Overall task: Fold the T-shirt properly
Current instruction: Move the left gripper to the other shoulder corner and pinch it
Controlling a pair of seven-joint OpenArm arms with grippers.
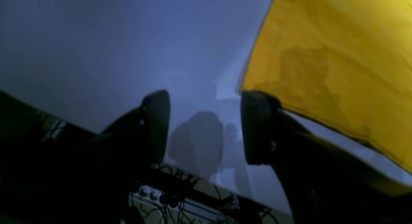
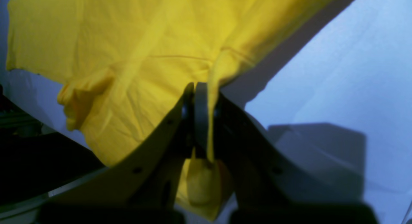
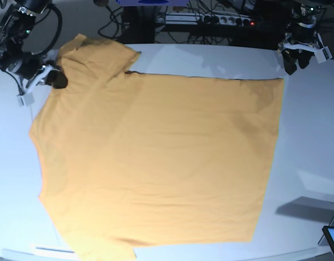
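The orange-yellow T-shirt [image 3: 156,157] lies spread flat over the white table [image 3: 314,136], with one sleeve [image 3: 93,51] pointing to the far left. My right gripper [image 3: 51,77] is at the far left edge of the shirt, near that sleeve. In the right wrist view the right gripper [image 2: 206,88] is shut on a pinched fold of the T-shirt [image 2: 128,56], which lifts toward it. My left gripper [image 3: 298,62] hovers just past the shirt's far right corner. In the left wrist view the left gripper [image 1: 206,127] is open with nothing between its fingers, the T-shirt [image 1: 338,56] edge just beside one finger.
A power strip [image 3: 210,19] and tangled cables lie behind the table's far edge. A dark screen corner [image 3: 333,239] pokes in at the near right. Bare white table runs along the right side and the far left.
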